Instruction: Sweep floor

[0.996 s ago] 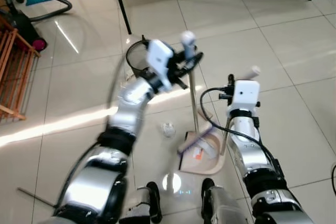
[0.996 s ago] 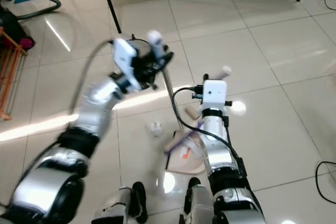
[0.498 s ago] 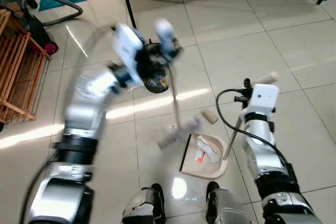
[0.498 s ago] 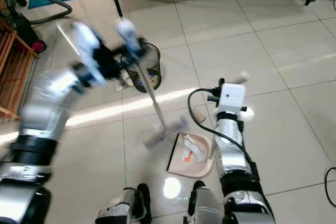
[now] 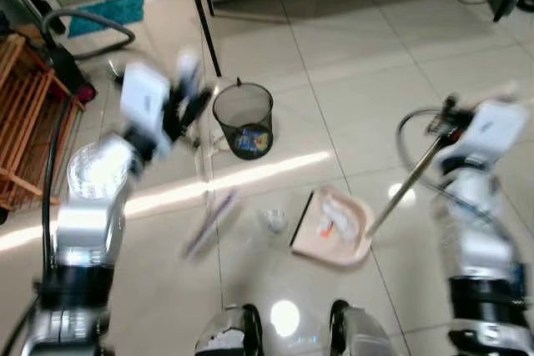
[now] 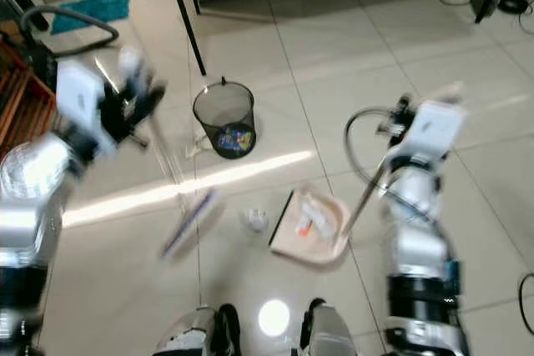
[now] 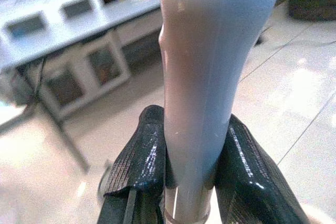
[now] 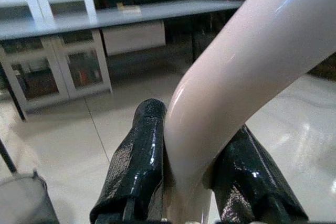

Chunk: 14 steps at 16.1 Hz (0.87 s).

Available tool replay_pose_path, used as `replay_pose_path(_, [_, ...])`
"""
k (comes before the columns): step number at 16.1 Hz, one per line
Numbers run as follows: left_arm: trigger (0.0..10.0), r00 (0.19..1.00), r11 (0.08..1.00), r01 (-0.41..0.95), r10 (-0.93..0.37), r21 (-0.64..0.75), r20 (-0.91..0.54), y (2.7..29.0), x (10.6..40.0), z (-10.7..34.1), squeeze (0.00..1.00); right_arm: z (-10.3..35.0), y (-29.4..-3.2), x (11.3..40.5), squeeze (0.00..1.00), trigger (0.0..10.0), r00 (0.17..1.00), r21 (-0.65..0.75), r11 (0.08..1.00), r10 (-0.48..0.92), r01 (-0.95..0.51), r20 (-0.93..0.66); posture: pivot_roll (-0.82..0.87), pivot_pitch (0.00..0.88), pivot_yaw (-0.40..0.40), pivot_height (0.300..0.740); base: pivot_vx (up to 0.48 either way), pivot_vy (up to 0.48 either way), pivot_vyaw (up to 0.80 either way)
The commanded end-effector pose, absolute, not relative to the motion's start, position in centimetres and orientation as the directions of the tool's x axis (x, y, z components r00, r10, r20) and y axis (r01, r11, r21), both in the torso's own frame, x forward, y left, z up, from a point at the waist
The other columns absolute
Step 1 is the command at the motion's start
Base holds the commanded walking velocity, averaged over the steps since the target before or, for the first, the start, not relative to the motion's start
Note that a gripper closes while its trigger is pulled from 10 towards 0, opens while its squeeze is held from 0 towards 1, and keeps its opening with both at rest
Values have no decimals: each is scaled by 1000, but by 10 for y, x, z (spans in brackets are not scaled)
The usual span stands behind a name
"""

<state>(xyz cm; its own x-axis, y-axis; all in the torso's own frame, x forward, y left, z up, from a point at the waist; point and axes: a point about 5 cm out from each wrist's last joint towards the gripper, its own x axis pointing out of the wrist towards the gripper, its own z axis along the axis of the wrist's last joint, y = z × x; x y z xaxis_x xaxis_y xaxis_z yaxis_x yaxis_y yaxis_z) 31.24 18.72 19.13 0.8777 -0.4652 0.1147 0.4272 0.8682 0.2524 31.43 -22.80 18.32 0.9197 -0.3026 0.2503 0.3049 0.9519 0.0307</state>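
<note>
My left gripper (image 7: 186, 182) is clamped on the pale grey handle of the long broom (image 7: 210, 77), one black finger on each side of the shaft. I hold it high and out to my left so the blurred purple brush head (image 5: 209, 221) reaches the floor to the left of the rubbish, ready to push it toward the pan.

My right gripper (image 8: 189, 182) is closed the same way on the curved cream handle of the beige plastic dustpan (image 5: 334, 224). Its long stick slants down from my right side to the pan, which is lifted off the tiles in front of my feet with its open edge facing the brush. White and orange scraps already lie in it. A small clear crumpled piece (image 5: 272, 220) sits on the floor between brush and pan, near the pan's lip; I judge that is what I must sweep in next, though the head views are smeared and I may be misreading it.

The floor is glossy cream tile (image 5: 375, 81), bright with reflected light. A black wire-mesh wastebasket (image 5: 244, 117) stands beyond the pan, with coloured rubbish inside. To my far left are a wooden slatted rack (image 5: 25, 122) and a grey vacuum hose (image 5: 92, 18); low glass-door cabinets (image 8: 47, 66) line the far wall.
</note>
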Motion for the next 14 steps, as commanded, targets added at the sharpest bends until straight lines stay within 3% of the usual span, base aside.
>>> replay_pose_path(1, [10000, 887, 884, 383, -433, 268, 161, 192, 311, 198, 0, 196, -222, 314, 0, 10000, 923, 48, 962, -273, 270, 270, -1, 82, 113, 740, 0, 0, 0])
replay_pose_path(4, [10000, 959, 946, 215, -251, 245, 128, 194, 316, 175, 0, 231, -211, 316, 0, 10000, 941, 75, 981, -194, 180, 276, -15, 66, 101, 740, 0, 0, 0])
replay_pose_path(9, [10000, 967, 963, 180, -211, 201, 143, 185, 315, 165, 0, 268, -181, 328, 0, 10000, 919, 138, 988, -121, 73, 374, 5, 69, 92, 740, 0, 0, 0])
replay_pose_path(14, [10000, 969, 967, 138, -177, 214, 173, 183, 312, 171, 0, 292, -165, 340, 0, 10000, 906, 150, 988, -93, 33, 413, 34, 63, 66, 740, 301, 0, 83])
